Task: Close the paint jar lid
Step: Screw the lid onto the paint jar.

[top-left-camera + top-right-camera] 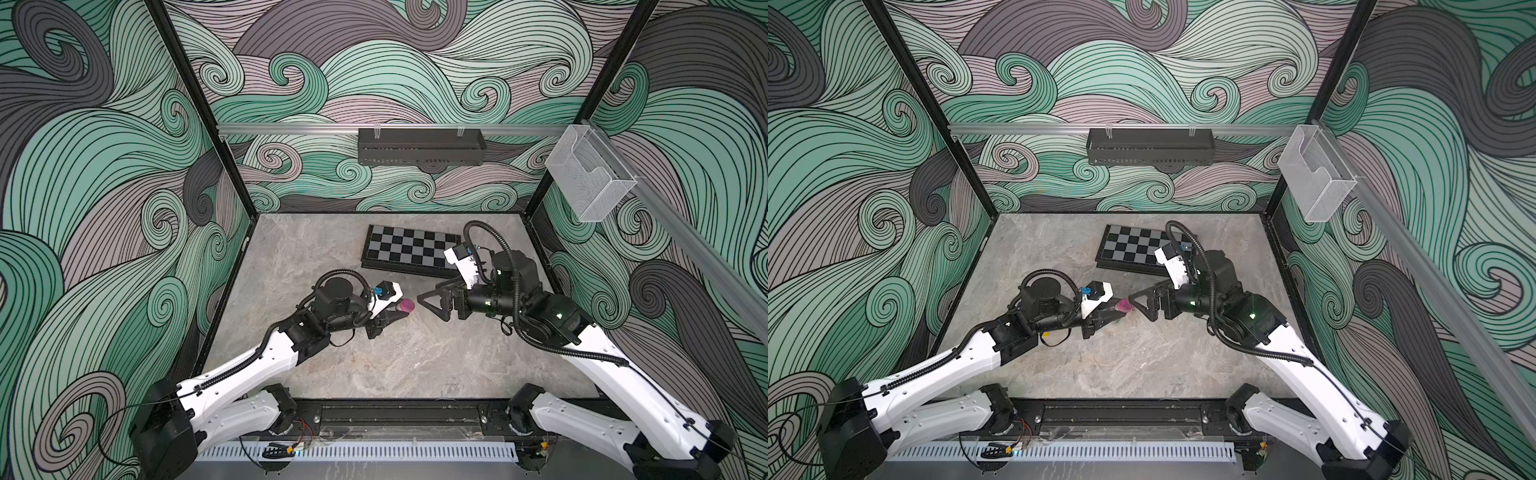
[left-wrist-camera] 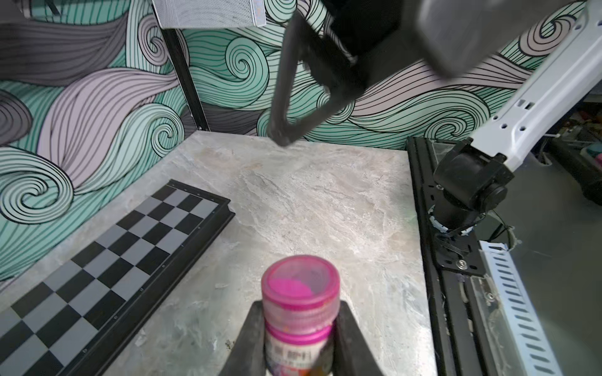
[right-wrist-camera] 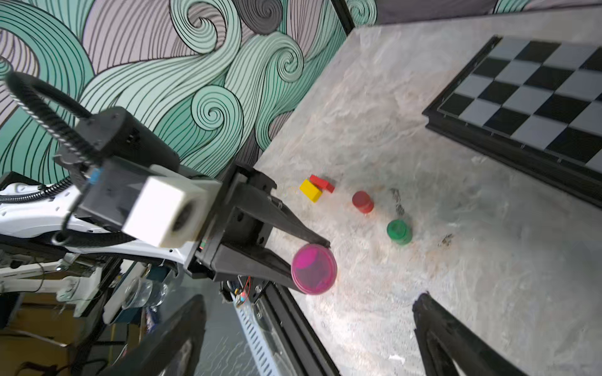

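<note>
- The right gripper is standing with its jaws spread wide and gripping nothing. Any off-centre approach from here is risking one finger catching the cap's rim and shoving it sideways instead of straddling it.
- The left gripper is clamping the paint jar by its body, jaws drawn in narrow against it. That single pinch is taking all the twisting load, so a hard turn on the cap is likely spinning the jar or working it out between the fingers.
- The jar is lying lengthwise between those fingers, its labelled body back toward the palm, and it is apparently hanging clear of the table. A slip is meaning a drop, and possibly pink paint escaping if the seal is not yet made.
- The lid is sitting on the jar's mouth and looking level. I cannot tell whether it is threaded down tight; if it is sitting crooked, further turning is risking cross-threading.
- Relative to the left jaws, the lid is sticking out just past the fingertips, uncovered by them.
- Relative to the right jaws, the lid's flat top is facing their gap, lying ahead of the tips and roughly centred between them, near but not touching.
</note>
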Motion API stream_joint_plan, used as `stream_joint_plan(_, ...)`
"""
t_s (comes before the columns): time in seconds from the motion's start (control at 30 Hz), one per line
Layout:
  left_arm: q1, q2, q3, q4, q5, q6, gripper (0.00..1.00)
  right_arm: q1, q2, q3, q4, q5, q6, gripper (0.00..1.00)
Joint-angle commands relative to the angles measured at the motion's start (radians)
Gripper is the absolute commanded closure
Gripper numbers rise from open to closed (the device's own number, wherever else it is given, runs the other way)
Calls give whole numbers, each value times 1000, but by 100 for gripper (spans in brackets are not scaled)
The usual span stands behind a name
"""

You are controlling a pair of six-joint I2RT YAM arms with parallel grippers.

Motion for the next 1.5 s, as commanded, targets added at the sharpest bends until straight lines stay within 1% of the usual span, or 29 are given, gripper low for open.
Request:
stream_joint_plan(0.0, -15, -14, -4, 51, -24, 82, 99, -31, 9, -41, 7, -81, 57, 2)
stream_joint_plan(0.13, -23, -8, 8, 18, -41, 115, 99, 0, 44, 12, -59, -39, 20, 5)
stream_joint_plan(0.37, -34, 4, 22, -10, -58, 140, 99, 74, 120, 78, -90, 62, 44, 13)
stream_joint_plan(0.5, -38, 9, 32, -22, -64, 147, 99, 112, 173, 112, -110, 105, 53, 15)
stream_joint_plan(0.7, -46, 8, 36, -28, -78, 155, 99, 139, 228, 137, -110, 150, 81, 26)
stream_joint_plan(0.83, -49, 9, 38, -33, -85, 160, 99, 162, 258, 153, -110, 169, 88, 37)
stream_joint_plan(1.0, -52, 10, 41, -40, -98, 164, 99, 180, 291, 162, -110, 169, 93, 44)
stream_joint_plan(1.03, -52, 10, 43, -41, -100, 165, 99, 183, 296, 162, -110, 168, 94, 46)
stream_joint_plan(1.07, -52, 8, 43, -43, -102, 168, 99, 184, 301, 163, -111, 167, 97, 51)
stream_joint_plan(1.1, -54, 8, 42, -43, -104, 170, 99, 187, 306, 163, -109, 162, 98, 54)
stream_joint_plan(1.2, -54, 8, 43, -44, -109, 171, 99, 193, 319, 165, -109, 158, 105, 56)
stream_joint_plan(1.4, -57, 12, 43, -42, -112, 171, 99, 198, 333, 170, -104, 157, 117, 67)
stream_joint_plan(1.47, -58, 15, 43, -40, -113, 166, 97, 197, 334, 172, -101, 159, 119, 73)
